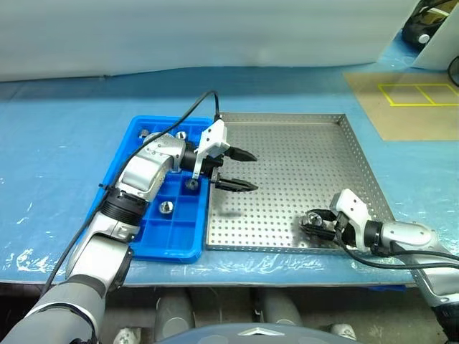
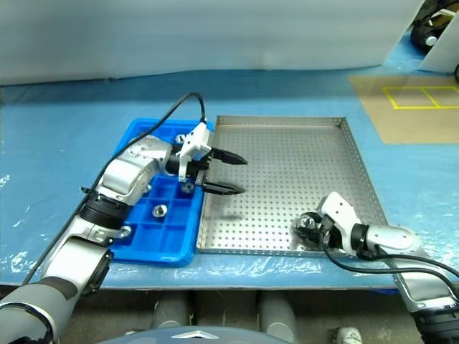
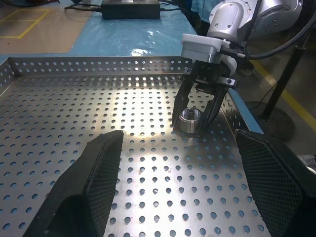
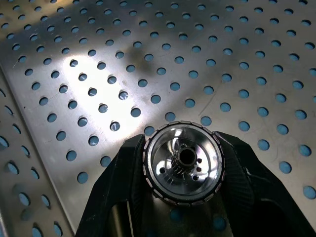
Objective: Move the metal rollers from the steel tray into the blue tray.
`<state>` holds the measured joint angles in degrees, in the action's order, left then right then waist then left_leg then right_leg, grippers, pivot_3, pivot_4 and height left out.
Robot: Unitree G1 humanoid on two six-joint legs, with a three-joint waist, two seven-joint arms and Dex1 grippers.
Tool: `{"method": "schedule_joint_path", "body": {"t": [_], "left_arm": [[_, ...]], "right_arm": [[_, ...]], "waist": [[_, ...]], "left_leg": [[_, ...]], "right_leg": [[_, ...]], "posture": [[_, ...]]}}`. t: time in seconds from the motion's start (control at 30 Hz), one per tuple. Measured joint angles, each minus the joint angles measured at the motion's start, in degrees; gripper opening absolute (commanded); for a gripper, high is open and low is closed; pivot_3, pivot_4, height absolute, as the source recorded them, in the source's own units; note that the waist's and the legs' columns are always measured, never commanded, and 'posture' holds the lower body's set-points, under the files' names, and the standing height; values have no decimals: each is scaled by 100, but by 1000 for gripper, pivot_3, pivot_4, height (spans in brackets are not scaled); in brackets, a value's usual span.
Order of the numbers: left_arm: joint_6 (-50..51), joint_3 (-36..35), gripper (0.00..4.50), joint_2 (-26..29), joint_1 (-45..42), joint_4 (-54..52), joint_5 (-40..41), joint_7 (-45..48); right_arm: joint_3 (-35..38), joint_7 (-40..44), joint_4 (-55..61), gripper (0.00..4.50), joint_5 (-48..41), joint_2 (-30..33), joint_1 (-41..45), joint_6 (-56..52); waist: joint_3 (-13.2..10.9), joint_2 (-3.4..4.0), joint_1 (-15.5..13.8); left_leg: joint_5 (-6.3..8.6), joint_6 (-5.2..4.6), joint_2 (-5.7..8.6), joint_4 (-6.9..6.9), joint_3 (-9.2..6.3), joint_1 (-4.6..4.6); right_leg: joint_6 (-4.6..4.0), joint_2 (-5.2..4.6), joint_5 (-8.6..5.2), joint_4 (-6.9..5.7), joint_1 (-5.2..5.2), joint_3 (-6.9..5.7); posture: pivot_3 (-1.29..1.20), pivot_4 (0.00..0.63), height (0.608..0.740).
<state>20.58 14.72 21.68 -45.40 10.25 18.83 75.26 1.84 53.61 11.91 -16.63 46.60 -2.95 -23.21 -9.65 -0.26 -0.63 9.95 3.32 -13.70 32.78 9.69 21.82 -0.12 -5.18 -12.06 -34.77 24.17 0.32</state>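
The steel tray lies in the middle, with the blue tray against its left side. In the steel tray's near right corner my right gripper is shut on a metal roller, a shiny ring with a central hole, clamped between both fingers. From the left wrist view that roller rests low on the perforated floor. My left gripper hovers open and holds nothing, over the seam between the two trays, pointing right. Several rollers sit in the blue tray's compartments, one near the front, one just under the left wrist.
Both trays rest on a blue plastic-covered table. A tan patch with yellow tape lies on the table at the far right. A black cable arcs from my left wrist over the blue tray. The steel tray's low rim borders my right hand.
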Motion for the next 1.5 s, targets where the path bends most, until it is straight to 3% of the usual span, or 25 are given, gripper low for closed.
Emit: {"method": "schedule_joint_path", "body": {"t": [0.4, 0.6, 0.77, 1.03, 1.2, 1.5], "left_arm": [[171, -841, 3834, 1200, -476, 491, 135, 187], [276, -1840, 3834, 1558, -968, 924, 180, -865], [625, -2341, 3834, 1964, -771, 623, 391, -1188], [1187, -2993, 3834, 1954, -627, 225, 934, -2028], [2139, -2766, 3834, 2475, 772, -1406, 1886, -1014], [2500, -2624, 3834, 2968, 2392, -2946, 2366, -685]], "right_arm": [[-887, 395, -965, 1669, 308, -572, 1779, 250], [-1414, 776, -1996, 1669, 572, -1182, 2745, 734], [-1673, 1085, -2586, 1669, 675, -1762, 3515, 1091], [-1897, 1521, -2655, 1669, 638, -2430, 4174, 1222], [-2131, 2099, -2007, 1669, 597, -2102, 3977, 1180], [-2603, 2476, -1609, 1669, 641, -2156, 3574, 1368]], "waist": [[0, 9, -139], [-1, 7, -298], [-2, 9, -437], [-4, 5, -803], [-4, 4, -867], [-5, 3, -798]], "left_leg": [[-7, 11, -1, -13, 0, 11], [-9, 16, -4, -8, -5, 21], [-22, 37, -9, -16, -12, 30], [-38, 64, -10, 26, -89, 133], [-39, 68, -9, 22, -106, 144], [-62, 105, -31, -4, -119, 109]], "right_leg": [[-1, 0, 0, -3, 14, -8], [-2, -2, 1, -9, 21, -14], [-10, -5, -4, -16, 31, -26], [-36, -4, -18, -94, 100, -55], [-38, -8, -21, -88, 98, -84], [-41, 9, -21, -105, 97, -79]], "posture": [[11, 150, 740], [160, 150, 740], [234, 150, 740], [262, 150, 740], [254, 150, 740], [285, 150, 740]]}}
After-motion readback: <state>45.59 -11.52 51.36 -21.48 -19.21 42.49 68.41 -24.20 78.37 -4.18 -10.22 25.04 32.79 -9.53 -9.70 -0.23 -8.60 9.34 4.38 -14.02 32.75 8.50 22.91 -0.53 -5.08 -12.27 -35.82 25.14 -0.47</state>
